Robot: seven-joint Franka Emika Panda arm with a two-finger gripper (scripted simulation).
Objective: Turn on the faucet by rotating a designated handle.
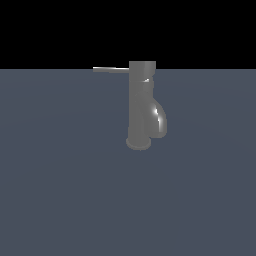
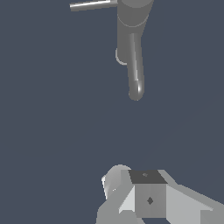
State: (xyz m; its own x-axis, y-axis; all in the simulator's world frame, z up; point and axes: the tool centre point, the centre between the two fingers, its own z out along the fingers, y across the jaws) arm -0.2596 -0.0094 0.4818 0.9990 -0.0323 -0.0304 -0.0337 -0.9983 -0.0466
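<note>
Pincer (image 2: 151,199): only the wrist view shows it, as blocky pale grey shapes with a rounded piece beside them. The fingertips cannot be made out as separate parts, so I cannot tell whether the pincer stands apart or together. Nothing is visibly held, and it touches neither fixture nor bench. It is out of frame in the exterior view.

Faucet (image 1: 141,105): glossy dark grey upright cylinder on a round base flange, standing on the slate-blue bench (image 1: 60,200). In the exterior view it sits just to the exterior view's right of centre, toward the far edge of the bench, where the surface meets a black background. A curved spout bulges from its lower side toward the exterior view's right. In the wrist view the faucet (image 2: 131,26) is seen from above, the spout running out from it toward the pincer's side.

Handle (image 1: 111,69): thin flat grey bar projecting level from the top cap toward the exterior view's left, at right angles to the spout. Wrist view agrees: handle (image 2: 92,5) and spout point in clearly different directions.

Room: faucet and pincer are well apart, with open bench between them. Bare surface lies on all sides of the base flange; the near edge and the side edges of the bench are not in frame. The handle's free end has nothing beside it.
</note>
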